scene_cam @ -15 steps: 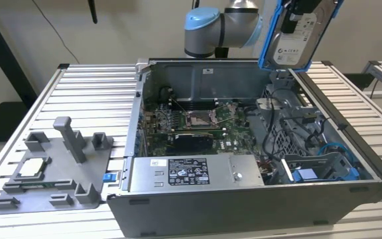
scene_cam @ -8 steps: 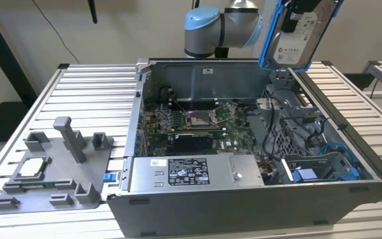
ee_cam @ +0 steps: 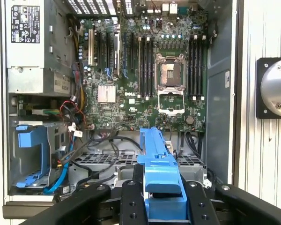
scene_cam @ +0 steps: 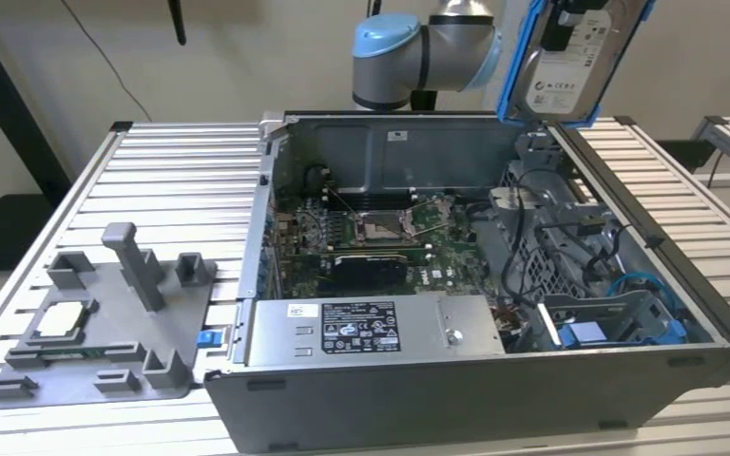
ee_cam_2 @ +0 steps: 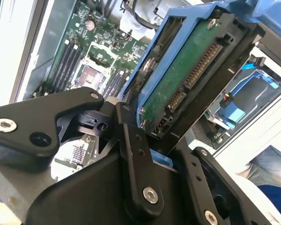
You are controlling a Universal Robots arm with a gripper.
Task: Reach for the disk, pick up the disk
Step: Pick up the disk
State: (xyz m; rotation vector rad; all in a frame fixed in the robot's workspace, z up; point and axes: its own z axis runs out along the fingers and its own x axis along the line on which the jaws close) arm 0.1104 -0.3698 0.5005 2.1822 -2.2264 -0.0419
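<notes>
Exterior view, scanned left to right. Lower left of frame: grey fixture plate [scene_cam: 99,332] on the slatted table [scene_cam: 163,180], with the small square processor chip [scene_cam: 64,321] seated in it. Centre: open computer case [scene_cam: 467,399], motherboard [scene_cam: 365,237] exposed, grey power supply [scene_cam: 372,328] along the near wall. Lower right, inside the case: an empty blue drive bay [scene_cam: 619,328]. Top centre: the arm's blue-capped joint [scene_cam: 391,57]. Upper right: the disk [scene_cam: 568,66], already clear of the chassis and hanging above its far right corner.

Key relation: the disk sits directly between the fingers, not off to any side. Its long axis runs roughly vertical in the exterior view, slightly tilted, label facing the camera.

Second wrist view: gripper [ee_cam_2: 150,140] clamped on the disk's blue bracket [ee_cam_2: 145,79] at its lower end; green circuit-board underside and connector edge face this camera, black fingers [ee_cam_2: 131,154] tight against the frame.

First wrist view: bracket edge stands up at lower centre between the black jaws, motherboard well below.

Judgement: pick appears complete; drive lifted, wrist pointing down at the case.
</notes>
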